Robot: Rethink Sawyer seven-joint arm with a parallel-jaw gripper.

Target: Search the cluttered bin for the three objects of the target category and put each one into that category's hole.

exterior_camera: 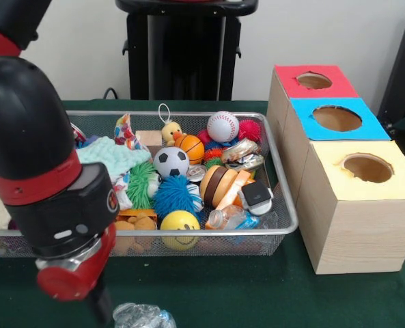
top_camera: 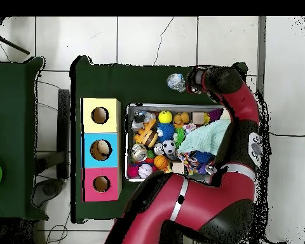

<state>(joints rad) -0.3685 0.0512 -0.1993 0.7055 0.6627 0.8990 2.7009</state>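
Claw [top_camera: 185, 81] state unclear, beside a bottle [exterior_camera: 142, 316]; another bottle [exterior_camera: 231, 219] lies in the bin [exterior_camera: 289, 217].

A green-clothed worktop [exterior_camera: 257, 294] carries three pale wooden boxes in a row at the right, each with a round hole in its top: a red-topped box [exterior_camera: 313, 80] farthest, a blue-topped box [exterior_camera: 335, 118] in the middle, and a yellow-topped box [exterior_camera: 366, 168] nearest. A black stand [exterior_camera: 185, 51] rises behind the worktop, before a white wall [exterior_camera: 311, 34].
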